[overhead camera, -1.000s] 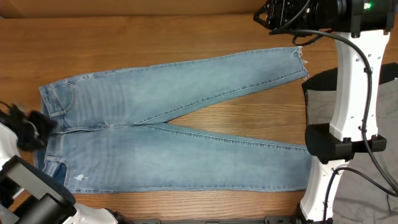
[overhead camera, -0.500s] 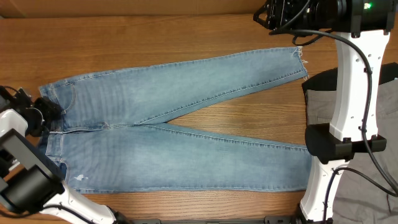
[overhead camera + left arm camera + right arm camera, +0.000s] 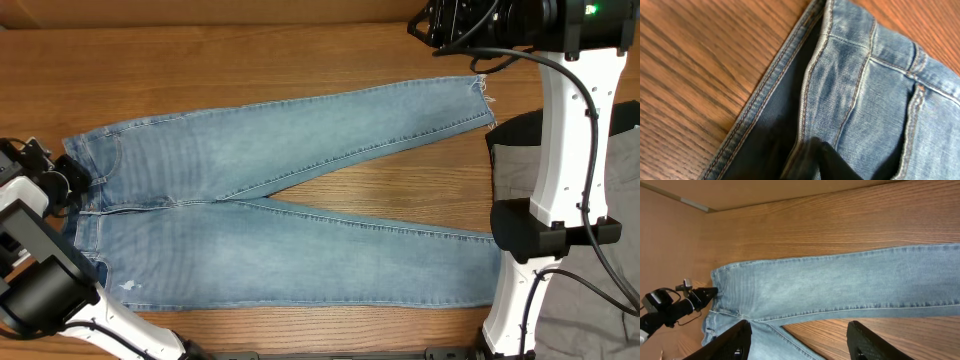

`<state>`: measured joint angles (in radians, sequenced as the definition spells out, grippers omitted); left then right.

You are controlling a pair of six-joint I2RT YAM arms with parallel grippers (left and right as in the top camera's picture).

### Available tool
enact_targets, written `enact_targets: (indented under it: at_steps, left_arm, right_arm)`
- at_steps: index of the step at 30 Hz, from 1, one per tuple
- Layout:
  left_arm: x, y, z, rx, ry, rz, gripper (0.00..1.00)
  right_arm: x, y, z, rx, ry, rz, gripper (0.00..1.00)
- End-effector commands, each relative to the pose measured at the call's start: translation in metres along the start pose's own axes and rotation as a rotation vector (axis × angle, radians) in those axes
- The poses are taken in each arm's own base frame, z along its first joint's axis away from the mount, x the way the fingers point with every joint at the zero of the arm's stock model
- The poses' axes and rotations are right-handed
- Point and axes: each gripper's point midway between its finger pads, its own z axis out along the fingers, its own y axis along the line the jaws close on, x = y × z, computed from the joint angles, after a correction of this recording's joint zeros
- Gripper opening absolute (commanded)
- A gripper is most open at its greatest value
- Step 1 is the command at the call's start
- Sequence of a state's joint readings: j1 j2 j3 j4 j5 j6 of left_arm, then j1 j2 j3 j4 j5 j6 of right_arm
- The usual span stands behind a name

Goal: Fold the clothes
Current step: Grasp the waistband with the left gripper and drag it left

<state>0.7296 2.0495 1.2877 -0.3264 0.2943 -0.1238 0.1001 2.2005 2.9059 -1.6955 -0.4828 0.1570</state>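
The light-blue jeans [image 3: 300, 200] lie flat on the wooden table, waistband at the left and both legs running right in a narrow V, with frayed hems at the far right. A small white fleck [image 3: 128, 285] shows near the waistband. My left gripper [image 3: 78, 180] is at the middle of the waistband. In the left wrist view its dark fingers [image 3: 832, 162] close over the upper waistband edge [image 3: 812, 75], and the gripper [image 3: 800, 167] is not yet shut on it. My right gripper [image 3: 455, 25] hangs high over the back right, open and empty [image 3: 800, 345], looking down on the jeans [image 3: 840, 285].
The right arm's white column [image 3: 570, 150] and black base [image 3: 530, 235] stand at the right end of the legs. Grey fabric [image 3: 625, 150] lies behind it. A cardboard wall [image 3: 200, 10] runs along the back. Bare wood [image 3: 400, 190] shows between the legs.
My left gripper has moved slightly back and down to the waistband and settled on its edge. The jeans and the right arm have not moved.
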Motion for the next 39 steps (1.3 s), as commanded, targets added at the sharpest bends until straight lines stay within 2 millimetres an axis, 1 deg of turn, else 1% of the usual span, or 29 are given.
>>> enact_targets:
  at_steps: [1,2,4,5,7,8,10,12,14,16,18,20,22,24,25,27,28,29,31,33,34,35,37,39]
  left_arm:
    - [0.007,-0.003,0.011,-0.003,0.025,0.021,0.10]
    - [0.008,-0.007,0.012,0.007,0.028,0.027,0.04]
    - [0.005,-0.016,0.010,0.050,0.024,0.030,0.04]
    - [0.000,-0.023,0.006,0.087,0.016,0.032,0.04]
    - [-0.014,-0.036,-0.007,0.157,-0.008,0.035,0.04]
    - [-0.027,-0.044,-0.019,0.197,-0.032,0.040,0.04]
    - [-0.054,-0.052,-0.043,0.213,-0.090,0.037,0.04]
    - [-0.073,-0.058,-0.060,0.217,-0.144,0.050,0.04]
    - [-0.091,-0.058,-0.075,0.191,-0.199,0.059,0.04]
    - [-0.100,-0.056,-0.081,0.160,-0.227,0.054,0.04]
    - [-0.102,-0.053,-0.080,0.130,-0.237,0.055,0.04]
    - [-0.103,-0.050,-0.078,0.098,-0.240,0.056,0.04]
    - [-0.104,-0.052,-0.079,0.100,-0.244,0.059,0.04]
    - [-0.104,-0.050,-0.082,0.098,-0.245,0.056,0.11]
    - [-0.104,-0.047,-0.086,0.093,-0.244,0.049,0.20]
    - [-0.102,-0.042,-0.092,0.080,-0.237,0.040,0.30]
    - [-0.099,-0.035,-0.097,0.056,-0.229,0.027,0.36]
    - [-0.097,-0.031,-0.099,0.036,-0.221,0.018,0.38]
    - [-0.088,-0.015,-0.105,-0.032,-0.190,-0.013,0.40]
    - [-0.071,0.007,-0.108,-0.123,-0.127,-0.054,0.39]
    - [-0.055,0.023,-0.109,-0.192,-0.068,-0.095,0.32]
    - [-0.048,0.029,-0.110,-0.221,-0.046,-0.120,0.30]
    - [-0.026,0.054,-0.115,-0.334,0.020,-0.239,0.24]
    - [-0.011,0.066,-0.118,-0.377,0.058,-0.314,0.15]
  right_arm:
    - [-0.001,0.003,-0.001,-0.008,-0.005,-0.007,0.64]
    - [-0.001,0.003,-0.001,-0.008,-0.005,-0.007,0.63]
    - [-0.001,0.003,-0.001,-0.008,-0.005,-0.007,0.63]
    - [-0.001,0.003,-0.001,-0.008,-0.005,-0.007,0.63]
    - [-0.001,0.003,-0.001,-0.008,-0.005,-0.007,0.63]
    - [-0.001,0.003,-0.001,-0.008,-0.005,-0.007,0.63]
    - [-0.001,0.003,-0.001,-0.008,-0.005,-0.007,0.63]
    - [-0.001,0.003,-0.001,-0.008,-0.005,-0.007,0.63]
    - [-0.001,0.003,-0.001,-0.008,-0.005,-0.007,0.63]
    - [-0.001,0.003,-0.001,-0.008,-0.005,-0.007,0.63]
    - [-0.001,0.003,-0.001,-0.008,-0.005,-0.007,0.63]
    - [-0.001,0.003,-0.001,-0.008,-0.005,-0.007,0.63]
    - [-0.001,0.002,-0.001,-0.005,-0.006,-0.007,0.63]
    - [-0.001,0.001,-0.001,0.002,-0.007,-0.007,0.63]
    - [-0.001,0.001,-0.001,0.005,-0.008,-0.007,0.63]
    - [-0.001,0.000,-0.001,0.007,-0.008,-0.007,0.63]
    - [-0.001,0.000,-0.001,0.006,-0.008,-0.007,0.63]
    - [-0.001,0.000,-0.001,0.006,-0.008,-0.006,0.63]
    - [-0.001,0.000,-0.001,0.006,-0.008,-0.006,0.64]
    - [-0.001,0.000,-0.001,0.006,-0.008,0.017,0.64]
    - [-0.001,0.001,-0.001,0.006,-0.008,0.024,0.64]
    - [-0.001,0.001,-0.001,0.006,-0.008,0.023,0.63]
    - [-0.001,0.001,-0.001,0.006,-0.008,0.023,0.62]
    - [-0.001,0.002,-0.001,0.005,-0.007,0.022,0.62]
